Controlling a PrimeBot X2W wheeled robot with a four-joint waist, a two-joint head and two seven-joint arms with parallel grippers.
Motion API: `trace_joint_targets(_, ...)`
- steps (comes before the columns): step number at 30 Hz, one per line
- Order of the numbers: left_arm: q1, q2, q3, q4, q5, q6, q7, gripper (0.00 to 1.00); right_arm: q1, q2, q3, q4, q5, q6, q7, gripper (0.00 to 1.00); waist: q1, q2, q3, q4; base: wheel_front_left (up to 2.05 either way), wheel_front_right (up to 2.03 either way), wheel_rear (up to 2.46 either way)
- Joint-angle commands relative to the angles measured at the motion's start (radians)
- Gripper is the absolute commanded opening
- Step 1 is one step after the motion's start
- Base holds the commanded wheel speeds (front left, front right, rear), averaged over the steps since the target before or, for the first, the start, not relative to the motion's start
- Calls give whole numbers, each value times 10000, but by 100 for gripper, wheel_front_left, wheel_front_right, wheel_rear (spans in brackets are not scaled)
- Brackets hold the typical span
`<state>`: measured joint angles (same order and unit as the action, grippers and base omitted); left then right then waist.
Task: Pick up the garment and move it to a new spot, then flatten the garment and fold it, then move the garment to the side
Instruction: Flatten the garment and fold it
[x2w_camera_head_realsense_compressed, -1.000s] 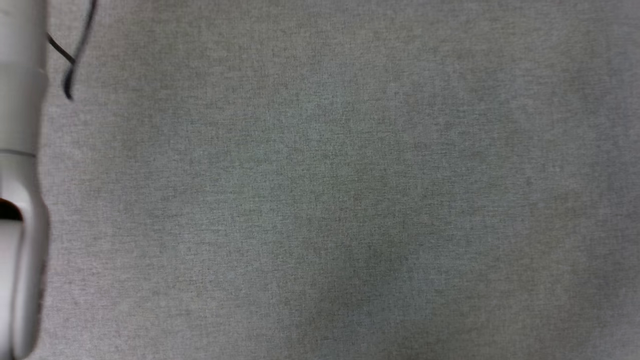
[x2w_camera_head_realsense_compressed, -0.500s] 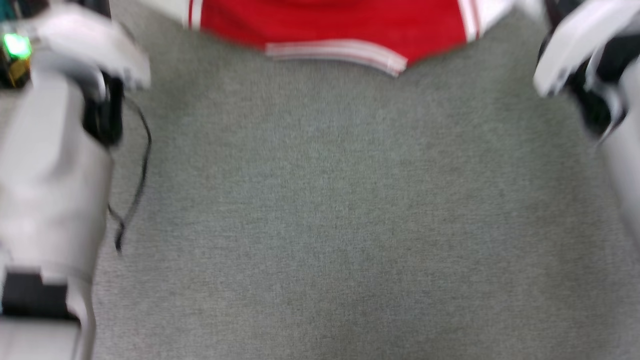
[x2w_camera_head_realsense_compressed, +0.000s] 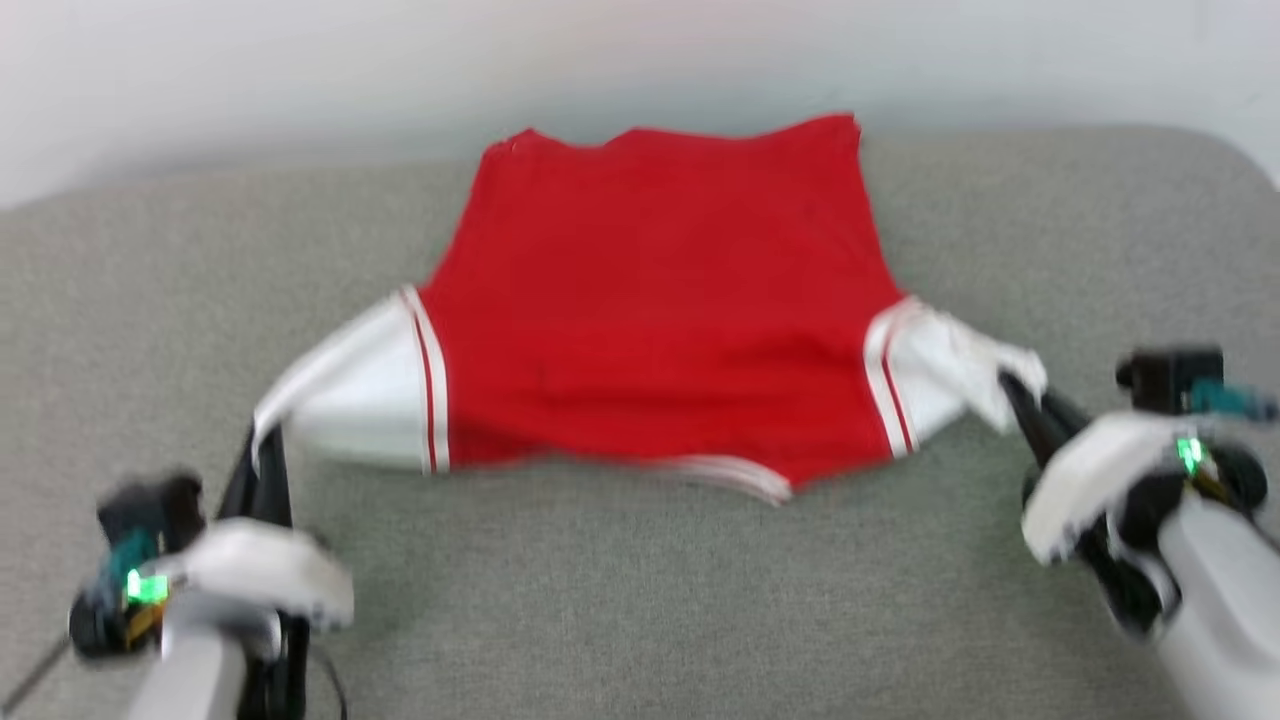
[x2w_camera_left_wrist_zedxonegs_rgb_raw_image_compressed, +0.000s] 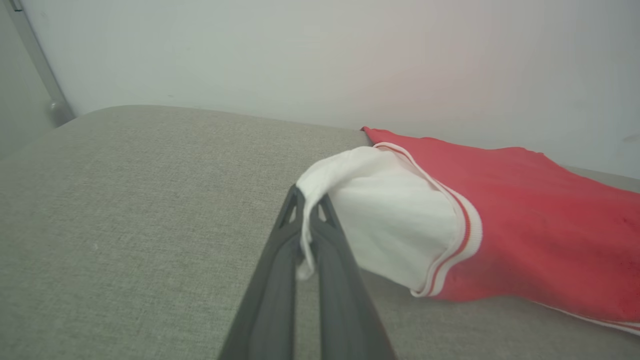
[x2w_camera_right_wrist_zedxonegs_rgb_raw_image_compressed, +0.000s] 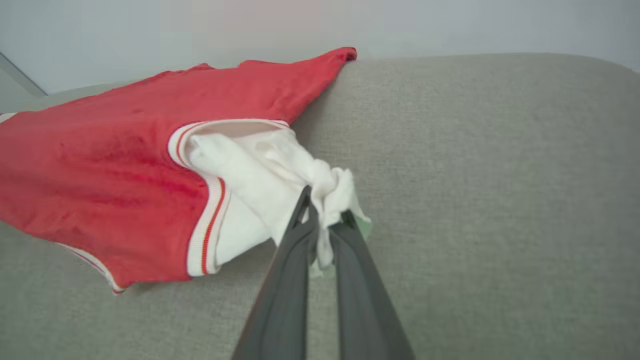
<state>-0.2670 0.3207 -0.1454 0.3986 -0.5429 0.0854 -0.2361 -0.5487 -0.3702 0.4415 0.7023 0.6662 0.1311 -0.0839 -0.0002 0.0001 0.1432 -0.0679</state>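
Red garment (x2w_camera_head_realsense_compressed: 660, 310) is held spread at 12 o'clock above grey cushion (x2w_camera_head_realsense_compressed: 640, 600). Left gripper (x2w_camera_head_realsense_compressed: 265, 450) at 8 o'clock, right gripper (x2w_camera_head_realsense_compressed: 1012, 390) at 3, each pinched on a white sleeve. Likely tensioning it flat before folding.

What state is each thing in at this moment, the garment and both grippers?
garment: unfolded, held spread above the grey cushion, plain red side up, sleeves pulled outward.
left gripper: shut on the garment, pinching the end of one white sleeve.
right gripper: shut on the garment, pinching the other white sleeve, which is bunched.
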Motion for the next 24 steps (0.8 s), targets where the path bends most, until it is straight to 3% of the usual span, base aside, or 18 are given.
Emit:
trace_joint_targets(1, 654, 93, 72, -433, -44, 212, 143, 0, 577, -133, -111, -248, -107, -5, 67, 0, 2, -1, -567, -7, 0, 0, 0)
trace_joint_targets(10, 4319, 254, -199, -3886, 76, 1596, 1718, 0, 4376, -154, -1694, -2544, -1006, -7, 1601, 0, 2, -1, -1321, 222, 0, 0, 0)
trace_joint_targets(16, 5407, 138, -408, -4762, 39, 1995, 2208, 0, 6401, 366, -2769, -3913, -1766, -5, 3389, 0, 2, -1, -1454, 372, 0, 0, 0)
trace_joint_targets(18, 5422, 97, -503, -4877, 108, 2030, 2192, 0, 6691, 584, -2962, -4289, -1897, -5, 3820, 49, 2, -1, -1424, 419, 0, 0, 0)
trace_joint_targets(19, 5360, 46, -535, -4917, 80, 2022, 2156, 0, 6792, 664, -3030, -4412, -1921, -5, 3987, 100, 2, -1, -1420, 452, 0, 0, 0)
trace_joint_targets(24, 4922, 125, -682, -5111, 341, 1953, 2062, 0, 6316, 902, -3516, -5448, -2160, -5, 3831, 100, 2, -1, -1211, 586, 0, 0, 0)
